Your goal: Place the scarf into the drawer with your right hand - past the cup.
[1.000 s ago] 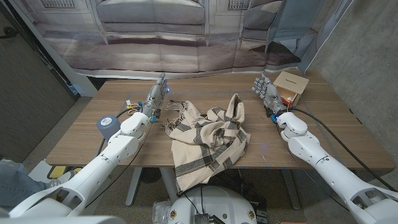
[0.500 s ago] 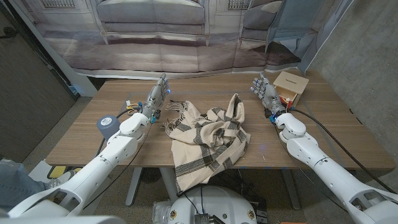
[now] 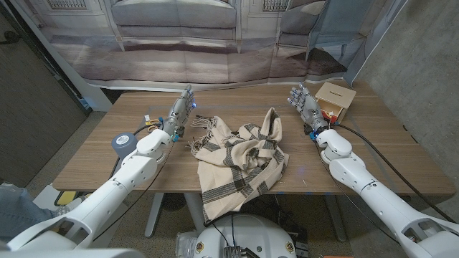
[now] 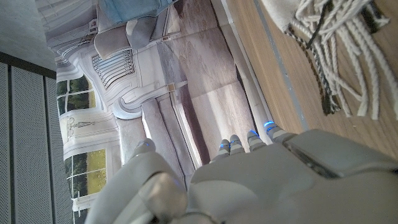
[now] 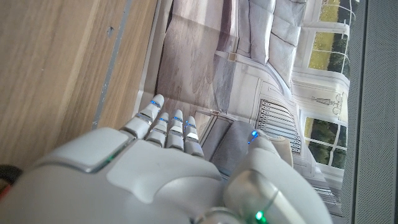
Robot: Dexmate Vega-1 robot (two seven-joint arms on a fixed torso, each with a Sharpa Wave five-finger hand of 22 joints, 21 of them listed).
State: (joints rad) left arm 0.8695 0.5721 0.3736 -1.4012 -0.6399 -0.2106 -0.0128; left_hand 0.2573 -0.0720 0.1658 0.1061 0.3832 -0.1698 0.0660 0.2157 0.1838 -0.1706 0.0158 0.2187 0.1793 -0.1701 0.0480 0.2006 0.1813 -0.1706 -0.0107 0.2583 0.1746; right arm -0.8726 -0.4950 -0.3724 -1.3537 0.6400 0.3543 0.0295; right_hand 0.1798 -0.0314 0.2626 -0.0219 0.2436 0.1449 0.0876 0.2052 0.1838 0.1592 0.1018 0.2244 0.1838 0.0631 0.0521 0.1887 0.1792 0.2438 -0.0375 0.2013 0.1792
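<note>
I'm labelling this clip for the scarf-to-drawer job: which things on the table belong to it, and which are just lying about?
Job:
- scarf, heaped mid-table, one end over the near edge
- drawer, wooden box at the far right corner
- cup, grey, beside the left arm
- right hand, holding nothing

Lying about:
- left hand, idle beside the scarf's fringe

You face a printed backdrop [image 3: 215,43] of a pale sofa, panelled walls and windows beyond the far edge of the wooden table [image 3: 237,97], grey concrete wall [image 3: 423,64] on your right, dark panel [image 3: 29,107] on your left, grey floor beneath.
</note>
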